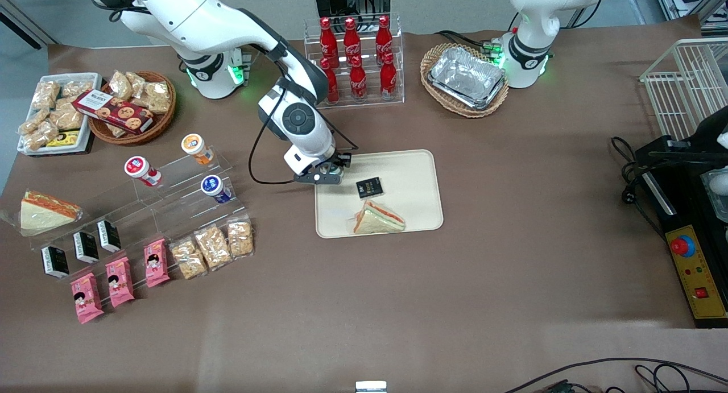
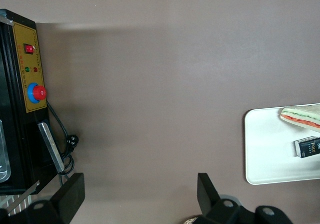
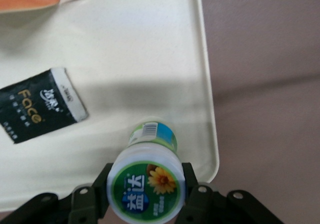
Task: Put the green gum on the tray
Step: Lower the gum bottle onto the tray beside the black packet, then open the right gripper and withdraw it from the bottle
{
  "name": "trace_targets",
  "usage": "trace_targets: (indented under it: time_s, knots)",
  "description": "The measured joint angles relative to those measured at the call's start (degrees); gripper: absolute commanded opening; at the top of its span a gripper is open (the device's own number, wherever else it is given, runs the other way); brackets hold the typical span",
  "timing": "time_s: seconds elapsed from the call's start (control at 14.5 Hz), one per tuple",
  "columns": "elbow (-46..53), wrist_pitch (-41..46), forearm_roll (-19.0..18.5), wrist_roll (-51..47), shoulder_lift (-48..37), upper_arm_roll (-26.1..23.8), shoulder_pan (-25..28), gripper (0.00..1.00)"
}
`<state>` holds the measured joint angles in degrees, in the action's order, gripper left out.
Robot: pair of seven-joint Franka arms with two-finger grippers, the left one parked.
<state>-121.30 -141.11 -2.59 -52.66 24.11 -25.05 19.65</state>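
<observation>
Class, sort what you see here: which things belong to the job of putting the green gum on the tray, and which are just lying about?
Job: green gum, held by the tool above the tray.

Lying about: sandwich, black packet, cola bottles, foil trays.

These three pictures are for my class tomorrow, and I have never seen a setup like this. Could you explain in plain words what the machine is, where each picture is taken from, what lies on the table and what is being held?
The machine is a pair of white robot arms on a brown table; only one works. The wide picture looks at them from the front. The other two come from cameras on the arms' wrists.

The working arm's gripper, a two-finger claw, is shut on the green gum, a small white bottle with a green lid, above a corner of the cream tray. The tray already holds a sandwich and a small black packet.

Toward the working arm's end of the table stand three other bottles on a clear stepped shelf, plus snack packs and baskets. Red cola bottles stand between the two arm bases.
</observation>
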Motion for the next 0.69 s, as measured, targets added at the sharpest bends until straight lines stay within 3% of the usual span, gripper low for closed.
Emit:
trace_targets:
  time_s: [0.07, 0.21, 0.28, 0.69]
  knots:
    - [0.0, 0.0, -1.6, -1.7, 0.0, 0.0, 0.0, 0.84]
    - [0.0, 0.0, -2.9, -3.4, 0.1, -0.1, 0.1, 0.91]
    - [0.0, 0.0, -2.9, -3.6, 0.1, -0.1, 0.1, 1.0]
    - [0.3, 0.0, -3.1, -3.9, -0.1, 0.1, 0.0, 1.0]
